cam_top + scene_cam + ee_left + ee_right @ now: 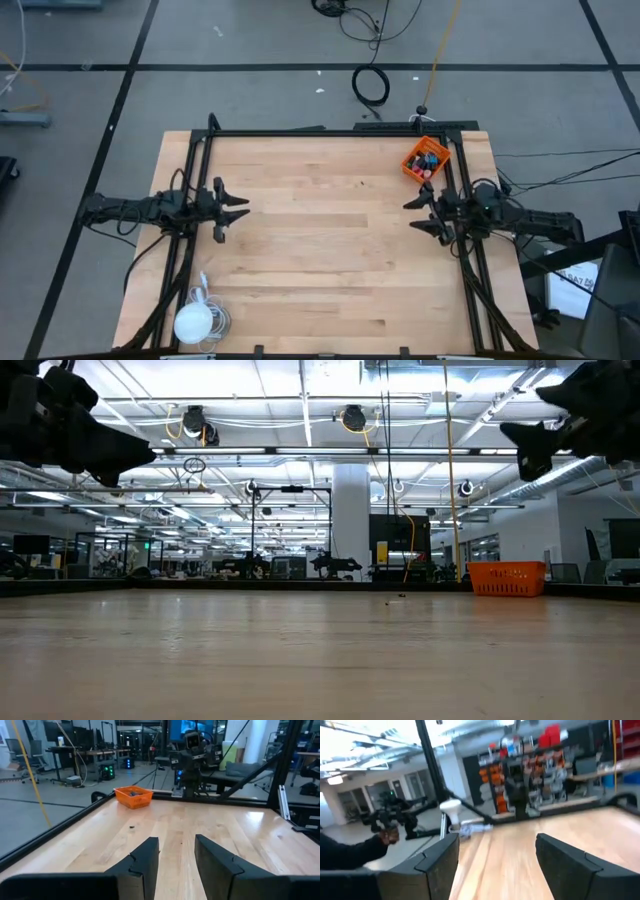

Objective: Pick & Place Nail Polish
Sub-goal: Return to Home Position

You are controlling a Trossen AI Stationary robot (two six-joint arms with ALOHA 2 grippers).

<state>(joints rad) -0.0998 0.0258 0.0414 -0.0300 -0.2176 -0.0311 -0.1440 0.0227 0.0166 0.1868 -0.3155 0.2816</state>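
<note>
Several tiny nail polish bottles lie inside the orange bin at the table's far right corner. The bin also shows in the low view and the left wrist view. My left gripper is open and empty, held above the table near its left edge. My right gripper is open and empty, held above the table at its right side, just nearer than the bin.
A white round object with a cord lies at the table's near left corner and also shows in the right wrist view. A small dark speck lies on the wood near the bin. A black frame runs along the table's edges.
</note>
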